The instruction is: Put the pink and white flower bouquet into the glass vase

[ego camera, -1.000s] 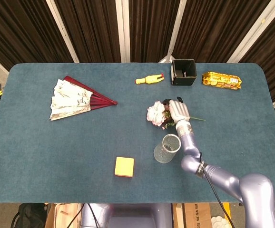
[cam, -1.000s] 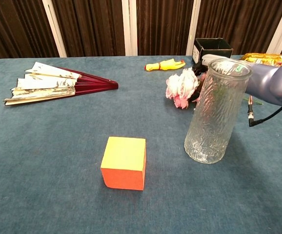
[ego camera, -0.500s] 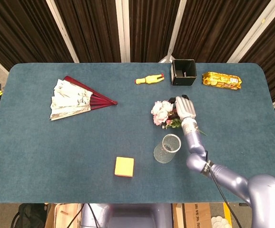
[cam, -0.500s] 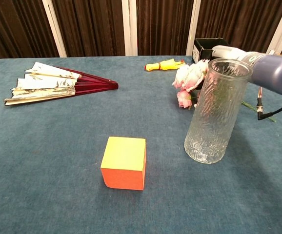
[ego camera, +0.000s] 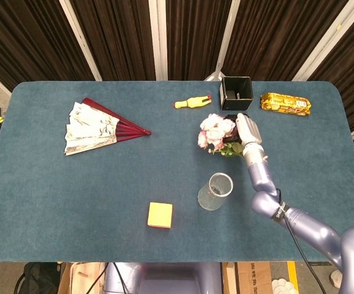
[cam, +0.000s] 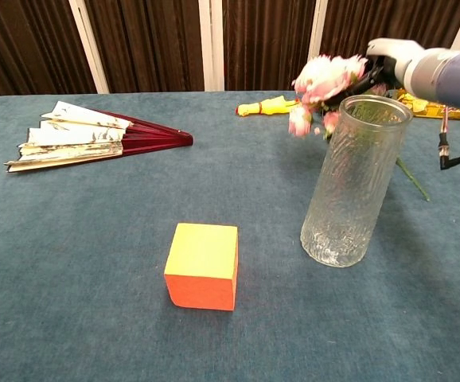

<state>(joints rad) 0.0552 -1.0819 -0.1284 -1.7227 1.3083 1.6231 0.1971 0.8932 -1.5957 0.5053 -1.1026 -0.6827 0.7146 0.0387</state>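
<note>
My right hand (ego camera: pixel 247 130) (cam: pixel 391 56) grips the pink and white flower bouquet (ego camera: pixel 214 131) (cam: pixel 324 81) by its stems and holds it up off the table. The blooms point left and hang behind and above the rim of the glass vase (ego camera: pixel 215 191) (cam: pixel 354 181). A green stem (cam: pixel 409 178) trails down to the right of the vase. The vase stands upright, with nothing inside it, on the blue table (ego camera: pixel 73 184). My left hand is not visible in either view.
An orange and yellow block (ego camera: pixel 160 215) (cam: pixel 204 264) lies left of the vase. A folded paper fan (ego camera: pixel 97 127) (cam: pixel 87 135) is at the far left. A yellow rubber chicken (ego camera: pixel 192 102), a black box (ego camera: pixel 236 92) and a yellow snack packet (ego camera: pixel 286 103) line the back edge.
My right hand has lifted the bouquet from the table and carried it up and back; the blooms now hang above the vase's rim level.
</note>
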